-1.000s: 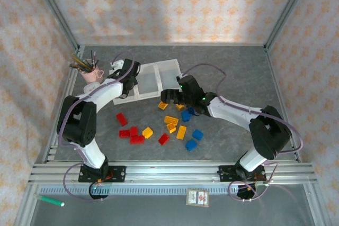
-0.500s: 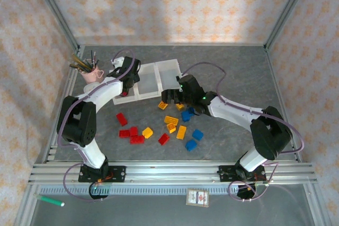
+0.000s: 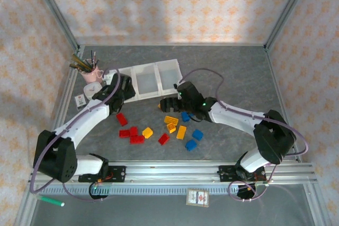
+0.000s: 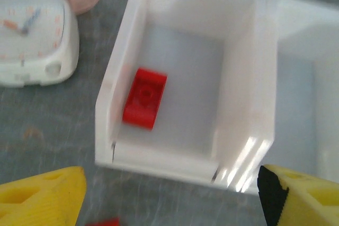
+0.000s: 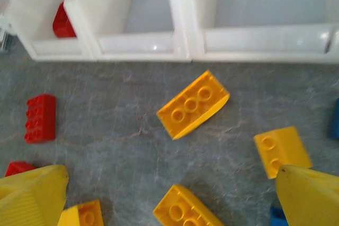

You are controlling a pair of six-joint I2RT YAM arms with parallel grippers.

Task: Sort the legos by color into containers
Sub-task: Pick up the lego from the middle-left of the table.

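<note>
Grey table (image 3: 238, 72) carries three joined bins (image 3: 157, 75) toward its far left corner, one red lego (image 4: 144, 98) in the leftmost, the other legos (image 3: 181, 132) scattered toward the near edge. By that bin's near wall hangs the left end effector (image 4: 169, 199), spread wide and empty; the right end effector (image 5: 169, 194) hovers over yellow legos (image 5: 193, 104), likewise wide and empty.

Soft, even overhead light; glare streaks on the containers (image 4: 239, 169) just ahead of the left gripper (image 4: 172, 198); that wrist view slightly blurred throughout.
</note>
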